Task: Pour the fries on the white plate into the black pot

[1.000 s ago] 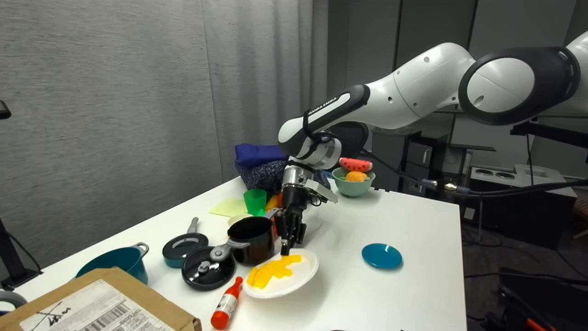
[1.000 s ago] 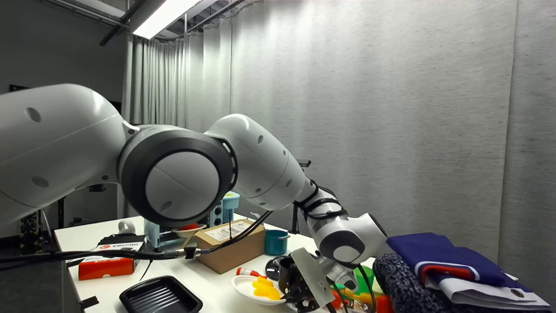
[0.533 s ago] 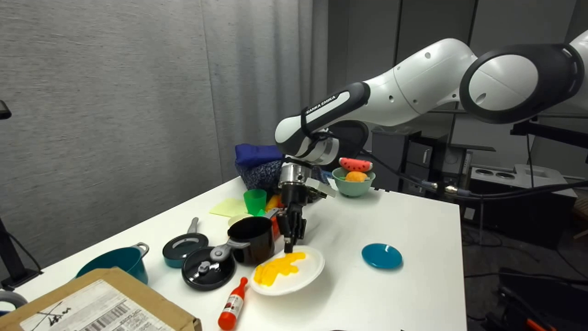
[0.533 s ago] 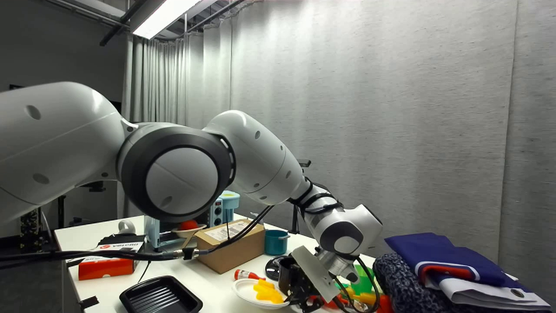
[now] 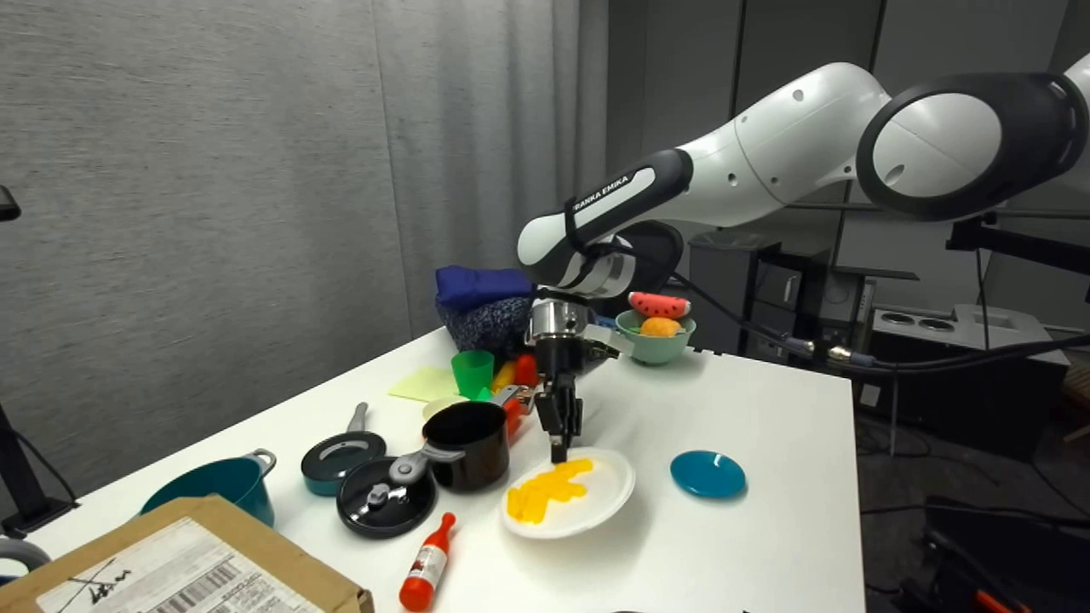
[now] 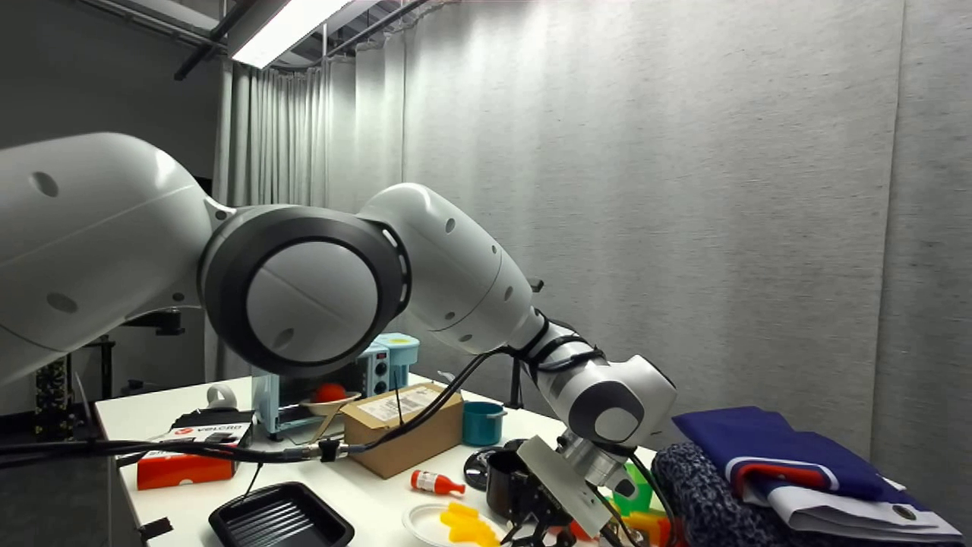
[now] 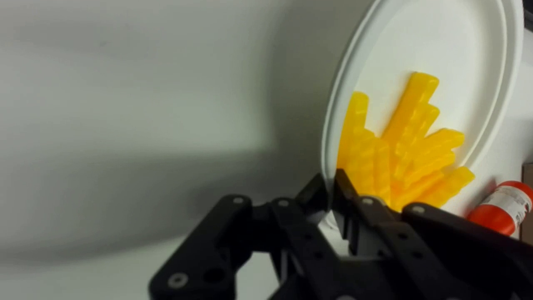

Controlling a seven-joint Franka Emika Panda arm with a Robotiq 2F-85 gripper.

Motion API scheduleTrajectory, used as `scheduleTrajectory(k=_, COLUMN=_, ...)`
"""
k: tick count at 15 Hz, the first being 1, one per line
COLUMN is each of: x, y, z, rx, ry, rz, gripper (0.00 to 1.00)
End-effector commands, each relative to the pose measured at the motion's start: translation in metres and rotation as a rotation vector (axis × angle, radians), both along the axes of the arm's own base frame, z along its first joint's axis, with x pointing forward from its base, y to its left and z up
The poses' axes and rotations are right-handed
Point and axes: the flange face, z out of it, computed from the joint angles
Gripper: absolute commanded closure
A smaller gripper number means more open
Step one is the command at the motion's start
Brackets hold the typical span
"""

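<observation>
Gripper [image 7: 330, 184] pinches plate [image 7: 439, 52] rim, fries [image 7: 399, 166] aboard. Carry step, I judge; lift unclear. Next: over black pot [image 5: 479, 449], tip.

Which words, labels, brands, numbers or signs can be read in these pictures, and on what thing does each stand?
"RANKA EMIKA", on the robot arm; whatever comes before the R is unclear.
"VELCRO", on the red-and-white box.
Too small or blurred to read: the printed label, with its handwriting, on the cardboard box, and the print on the red bottle.
No number can be read.
</observation>
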Motion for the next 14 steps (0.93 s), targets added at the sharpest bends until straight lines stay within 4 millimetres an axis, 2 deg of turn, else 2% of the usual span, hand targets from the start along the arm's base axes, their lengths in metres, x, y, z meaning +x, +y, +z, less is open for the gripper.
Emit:
scheduleTrajectory(k=1, x=-0.013, y=-0.006, z=0.001, rx=-0.035, ry=0.01, rz=0.078, gripper=0.98)
scheduleTrajectory(k=6, x=-0.017, y=-0.016, z=0.016, rx=-0.055, ry=-0.03, rz=0.095, gripper=0.98)
scheduleTrajectory(k=10, x=-0.014, y=-0.024, z=0.031, rx=-0.059, ry=-0.138, rz=0.044, gripper=0.98)
scheduleTrajectory(k=14, x=-0.019, y=-0.03, z=0.034, rx=-0.027, ry=-0.151, rz=0.0, gripper=0.98)
